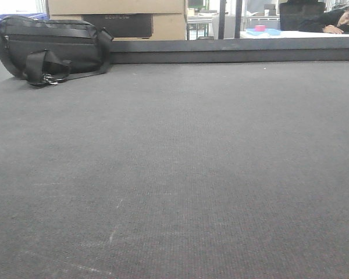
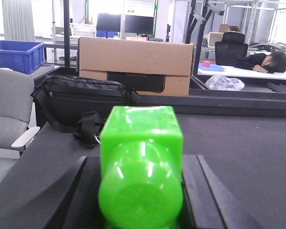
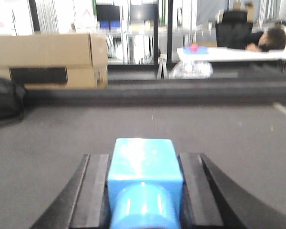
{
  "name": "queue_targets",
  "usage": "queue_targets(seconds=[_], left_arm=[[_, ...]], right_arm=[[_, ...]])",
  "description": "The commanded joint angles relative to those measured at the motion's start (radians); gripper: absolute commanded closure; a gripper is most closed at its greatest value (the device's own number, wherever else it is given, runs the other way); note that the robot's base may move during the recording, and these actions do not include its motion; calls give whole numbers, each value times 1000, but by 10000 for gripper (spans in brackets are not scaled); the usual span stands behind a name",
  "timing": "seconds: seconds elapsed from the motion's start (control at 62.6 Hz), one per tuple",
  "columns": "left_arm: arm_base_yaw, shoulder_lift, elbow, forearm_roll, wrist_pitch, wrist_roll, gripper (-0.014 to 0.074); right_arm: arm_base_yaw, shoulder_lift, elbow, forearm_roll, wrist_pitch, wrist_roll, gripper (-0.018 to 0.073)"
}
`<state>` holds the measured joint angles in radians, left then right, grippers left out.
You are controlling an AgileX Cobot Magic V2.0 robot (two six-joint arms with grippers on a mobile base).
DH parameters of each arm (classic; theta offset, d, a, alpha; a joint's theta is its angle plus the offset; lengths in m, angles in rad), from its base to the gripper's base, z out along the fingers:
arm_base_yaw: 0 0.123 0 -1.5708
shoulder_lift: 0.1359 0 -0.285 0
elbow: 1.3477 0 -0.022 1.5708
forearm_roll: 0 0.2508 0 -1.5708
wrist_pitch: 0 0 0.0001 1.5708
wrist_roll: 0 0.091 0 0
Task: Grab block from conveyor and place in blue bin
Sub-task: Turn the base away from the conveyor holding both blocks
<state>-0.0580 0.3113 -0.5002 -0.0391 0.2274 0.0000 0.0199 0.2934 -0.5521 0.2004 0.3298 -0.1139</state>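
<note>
The conveyor [image 1: 192, 174] lies open and flat across its near, middle and right stretches, while a black bag [image 1: 52, 46] sits at its far left against the raised edge rail [image 1: 238, 55]. Beyond that rail a cardboard box [image 2: 133, 59] walls off the far side, and a grey chair [image 2: 7, 109] stands just left of the belt, with the blue bin [image 2: 14, 55] behind it. Both grippers' gaps are filled: the left gripper [image 2: 140, 191] by a green block [image 2: 140, 138], the right gripper [image 3: 143, 191] by a blue block [image 3: 143, 160].
</note>
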Motion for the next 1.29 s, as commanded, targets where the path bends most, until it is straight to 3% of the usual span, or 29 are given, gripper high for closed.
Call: queue_targets(seconds=[0.0, 1.277], left_arm=[[-6, -7, 1, 0, -7, 0, 708], [-6, -7, 1, 0, -7, 0, 708]], right_arm=[[1, -5, -19, 1, -11, -8, 721], [1, -5, -19, 1, 3, -8, 721]])
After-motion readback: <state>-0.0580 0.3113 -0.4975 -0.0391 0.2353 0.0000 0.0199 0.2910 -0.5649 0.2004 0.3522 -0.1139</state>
